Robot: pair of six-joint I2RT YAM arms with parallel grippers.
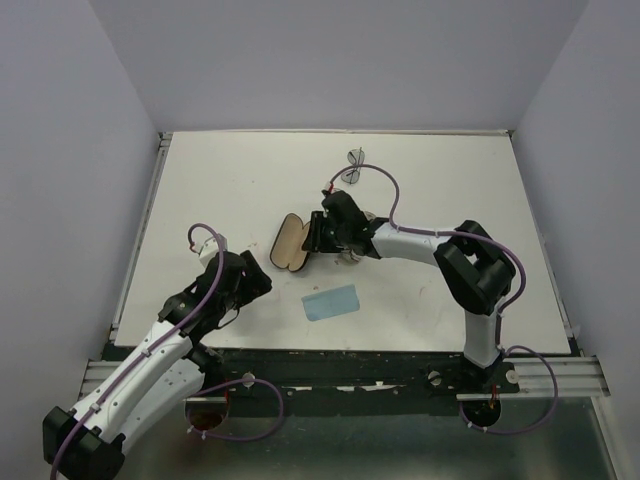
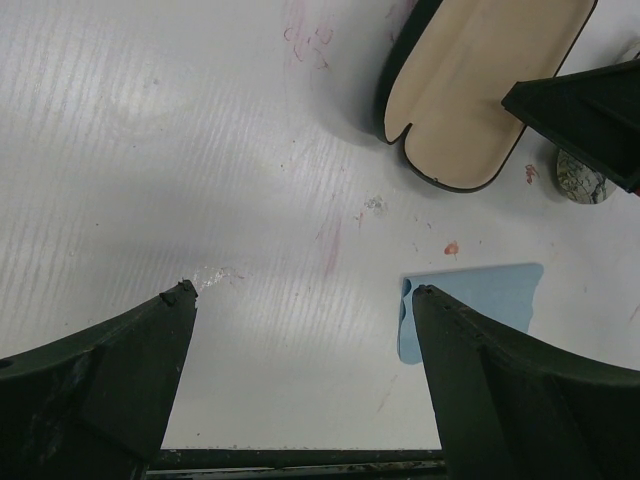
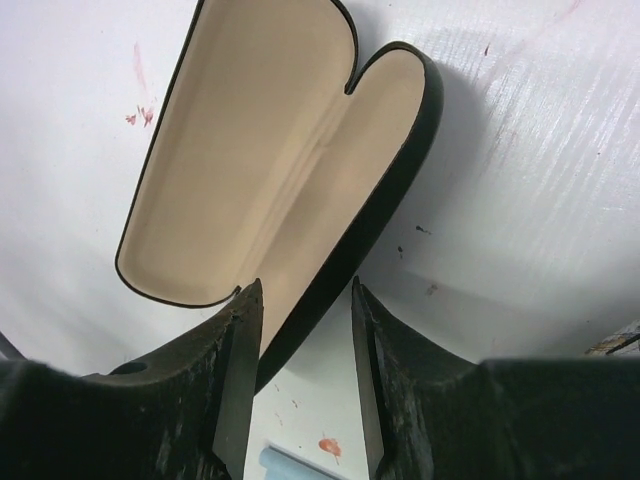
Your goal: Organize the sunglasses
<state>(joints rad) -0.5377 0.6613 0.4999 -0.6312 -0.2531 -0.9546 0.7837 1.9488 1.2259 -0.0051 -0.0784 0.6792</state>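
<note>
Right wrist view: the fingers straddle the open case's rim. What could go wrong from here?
1. The right gripper straddles only one thin wall of the open black hard case; closing there could tip or drag it.
2. The dark-framed sunglasses lie apart, farther back; a shifted case may complicate loading them.

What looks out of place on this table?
The black case lies open and empty, while one pair of sunglasses sits alone near the far edge. Reddish smudges mark the white table.

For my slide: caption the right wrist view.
Right gripper straddles the rim of the open black glasses case, tan lining showing.
</note>
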